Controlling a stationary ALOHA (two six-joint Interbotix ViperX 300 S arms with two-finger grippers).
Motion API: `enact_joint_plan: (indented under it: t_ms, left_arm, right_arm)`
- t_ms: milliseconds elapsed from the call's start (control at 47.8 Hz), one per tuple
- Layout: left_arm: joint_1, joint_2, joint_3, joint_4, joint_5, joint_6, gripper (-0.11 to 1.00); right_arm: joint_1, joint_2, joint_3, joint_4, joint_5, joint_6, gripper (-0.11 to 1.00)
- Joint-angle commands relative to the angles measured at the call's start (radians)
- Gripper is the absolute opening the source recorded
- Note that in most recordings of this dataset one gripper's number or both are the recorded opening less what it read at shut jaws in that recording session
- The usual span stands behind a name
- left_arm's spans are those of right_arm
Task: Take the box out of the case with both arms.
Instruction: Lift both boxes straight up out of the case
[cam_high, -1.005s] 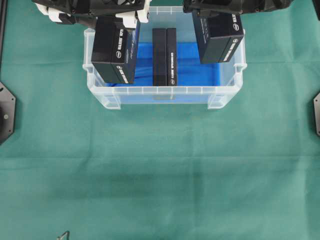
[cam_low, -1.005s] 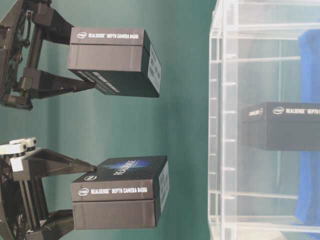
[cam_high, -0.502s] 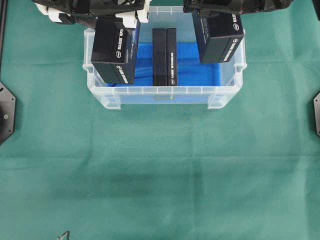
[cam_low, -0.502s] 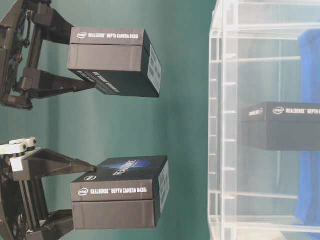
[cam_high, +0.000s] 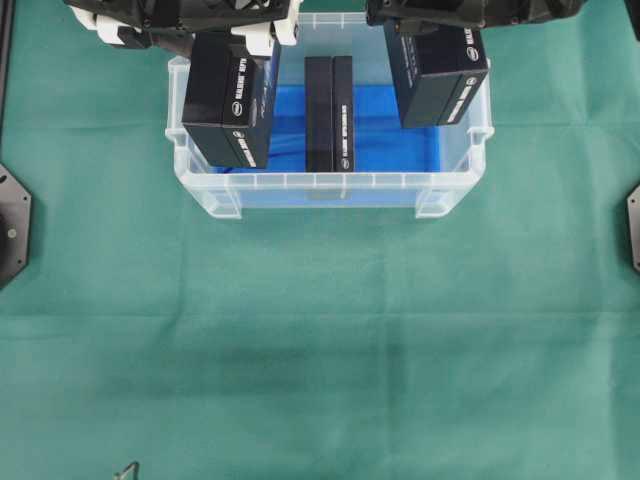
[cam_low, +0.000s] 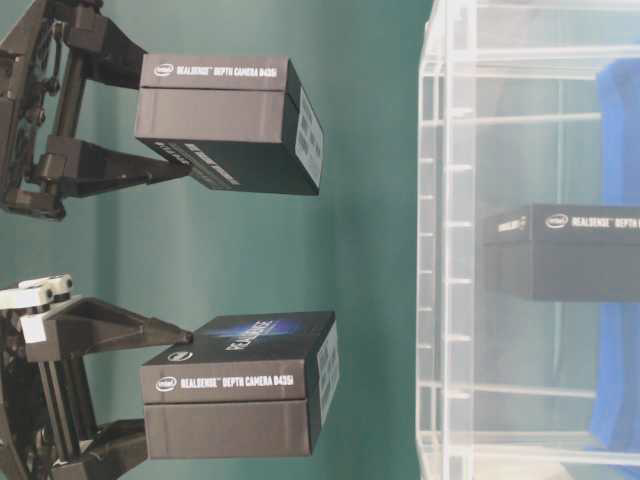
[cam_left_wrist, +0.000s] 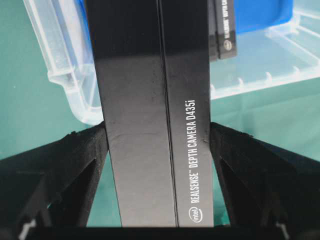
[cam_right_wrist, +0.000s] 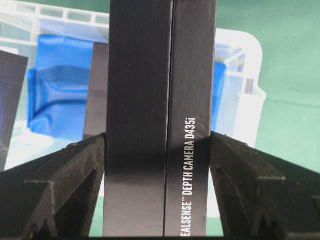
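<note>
The clear case (cam_high: 330, 185) stands at the far middle of the table, with a blue sheet (cam_high: 400, 120) on its bottom. My left gripper (cam_left_wrist: 157, 135) is shut on a black box (cam_high: 230, 100), its fingers pressing both long sides. My right gripper (cam_right_wrist: 157, 140) is shut on a second black box (cam_high: 437, 75) in the same way. In the table-level view both held boxes (cam_low: 240, 385) (cam_low: 225, 120) hang clear of the case's rim (cam_low: 450, 300). A third black box (cam_high: 329, 112) stands on edge inside the case, between the two.
Green cloth covers the table around the case. Black mounts sit at the left edge (cam_high: 12, 225) and right edge (cam_high: 633, 225). A small dark object (cam_high: 127, 470) lies at the near edge.
</note>
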Motion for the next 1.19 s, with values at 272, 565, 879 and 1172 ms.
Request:
enact_joint_plan:
  t_ms: [272, 565, 879, 1172]
  left_arm:
    - [0.000, -0.017, -0.029, 0.005, -0.005, 0.003, 0.64]
    - [0.002, -0.017, -0.031, 0.005, -0.005, 0.005, 0.64]
    - [0.006, -0.017, -0.031, 0.005, -0.005, 0.006, 0.64]
    - [0.006, -0.018, -0.026, 0.005, -0.005, 0.014, 0.64]
  right_arm:
    - [0.003, -0.034, -0.026, -0.006, 0.000, 0.002, 0.67]
    - [0.003, -0.034, -0.026, -0.008, -0.002, 0.002, 0.67]
    - [0.003, -0.034, -0.026, -0.008, 0.000, 0.002, 0.67]
    - [0.005, -0.034, -0.026, -0.008, 0.011, 0.003, 0.67]
